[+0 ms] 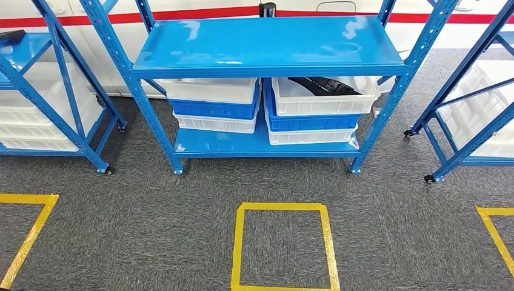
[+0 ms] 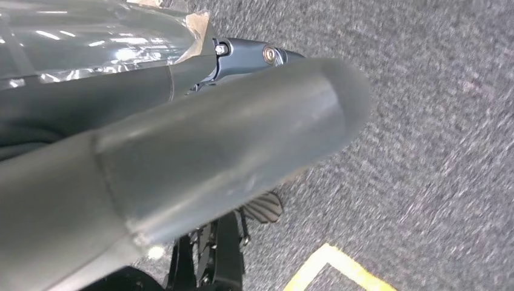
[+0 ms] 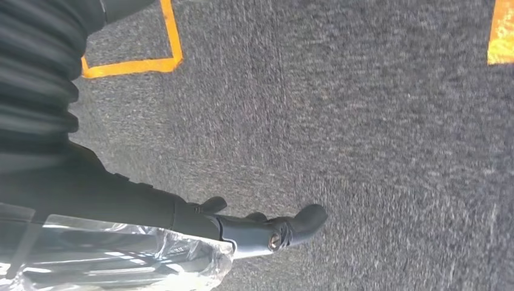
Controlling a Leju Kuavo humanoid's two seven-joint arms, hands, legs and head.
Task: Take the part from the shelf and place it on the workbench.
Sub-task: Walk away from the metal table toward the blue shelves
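Note:
A black part (image 1: 324,85) lies in the top white bin (image 1: 321,100) on the right of the blue shelf's (image 1: 267,45) lower level, partly hidden under the upper board. My left hand (image 2: 230,139) hangs over the grey carpet, its thick thumb stretched out and nothing in it. My right hand (image 3: 254,230) also hangs above the carpet, with dark fingers (image 3: 306,219) extended and empty. Clear plastic film wraps part of each hand.
Stacked white and blue bins (image 1: 215,106) fill the left of the lower level. More blue racks with white bins stand at the left (image 1: 36,91) and right (image 1: 479,109). A yellow tape square (image 1: 282,208) marks the carpet before the shelf.

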